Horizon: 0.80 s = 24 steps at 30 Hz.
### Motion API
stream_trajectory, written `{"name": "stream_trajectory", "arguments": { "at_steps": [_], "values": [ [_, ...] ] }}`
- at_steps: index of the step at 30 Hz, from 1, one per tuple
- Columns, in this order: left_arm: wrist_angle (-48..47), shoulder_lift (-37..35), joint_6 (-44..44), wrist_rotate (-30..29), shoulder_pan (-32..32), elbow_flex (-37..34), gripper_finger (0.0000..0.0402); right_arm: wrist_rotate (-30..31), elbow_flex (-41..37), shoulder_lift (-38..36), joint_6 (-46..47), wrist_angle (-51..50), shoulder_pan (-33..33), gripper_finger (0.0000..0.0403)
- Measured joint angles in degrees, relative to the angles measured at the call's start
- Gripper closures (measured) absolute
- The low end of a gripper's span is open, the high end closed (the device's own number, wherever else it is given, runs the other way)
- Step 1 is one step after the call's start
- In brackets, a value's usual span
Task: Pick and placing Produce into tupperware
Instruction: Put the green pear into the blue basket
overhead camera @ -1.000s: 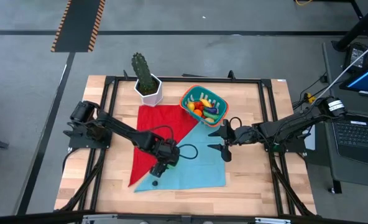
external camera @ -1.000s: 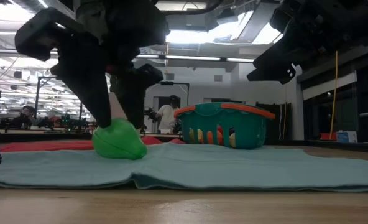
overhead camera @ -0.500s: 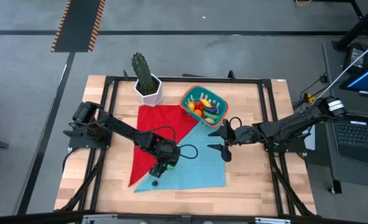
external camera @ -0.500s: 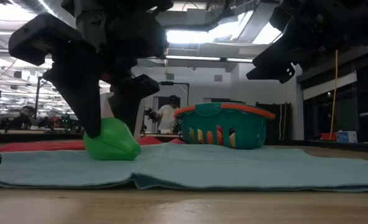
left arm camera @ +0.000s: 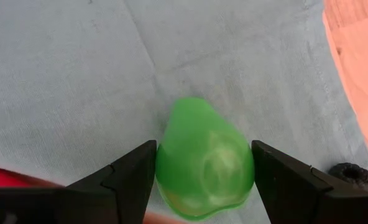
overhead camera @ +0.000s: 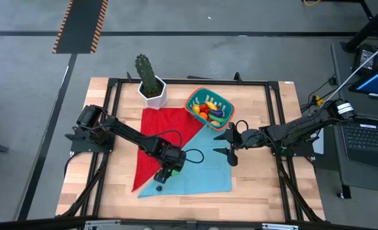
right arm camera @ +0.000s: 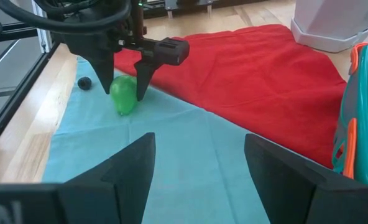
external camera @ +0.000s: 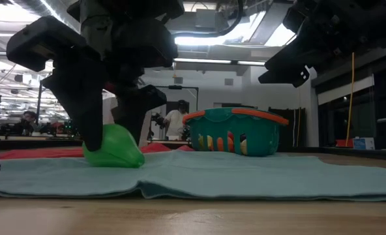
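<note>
Two fingers of the left gripper [left arm camera: 204, 171] straddle a green pear [left arm camera: 204, 163] on the teal cloth [overhead camera: 205, 160] near the bench's front edge. Right gripper [overhead camera: 228, 142] hangs spread beside the tupperware [overhead camera: 209, 107].

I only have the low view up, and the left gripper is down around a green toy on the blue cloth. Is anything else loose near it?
Observer: Yes. The left wrist view shows a small dark berry lying on the blue cloth just beside the green toy.
Operator: Are the left gripper's fingers actually against the green toy?
Observer: In the wrist view the left gripper straddles it, fingers at both flanks, still spread wide.
Operator: Is the tub already holding produce?
Observer: From above, the teal tub holds several yellow, orange and red pieces.
Operator: Where is the right arm?
Observer: The right gripper waits open over the cloth's edge, just below the tub in the high view.
</note>
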Motion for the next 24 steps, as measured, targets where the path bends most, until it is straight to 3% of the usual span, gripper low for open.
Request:
{"name": "stream_trajectory", "arguments": {
  "at_steps": [10,24],
  "values": [
    [0.08,-0.01,-0.42,-0.53,0.00,-0.01,0.0186,0.00,0.00,0.00,0.00,-0.06,0.00,0.0155],
    [0.11,-0.04,-0.57,-1.27,0.02,-0.01,0.0190,-0.01,0.00,0.00,-0.02,-0.08,0.00,0.0155]
  ]
}}
